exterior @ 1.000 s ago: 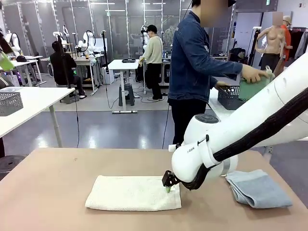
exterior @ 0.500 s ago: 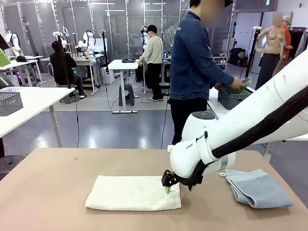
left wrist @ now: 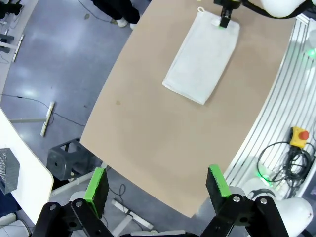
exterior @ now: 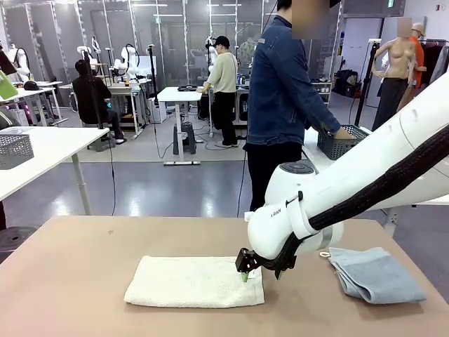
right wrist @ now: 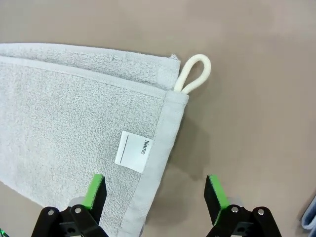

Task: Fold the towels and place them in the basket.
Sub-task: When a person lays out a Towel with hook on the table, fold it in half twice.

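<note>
Worktop lies bare left of the cream towel; the blue-grey towel sits near the right edge. Right gripper, fingers apart, straddles the cream towel's hem, where its wrist view reveals label and loop. Left gripper hangs high, fingers apart.

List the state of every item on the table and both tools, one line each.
Cream towel: folded, lying flat on the table, label and loop at its right end.
Blue-grey towel: folded, lying at the table's right side.
Right tool: open, low over the cream towel's right end, gripping nothing.
Left tool: open, empty, high above the table.
Wire basket: on the far table, a person's hand at it.
</note>
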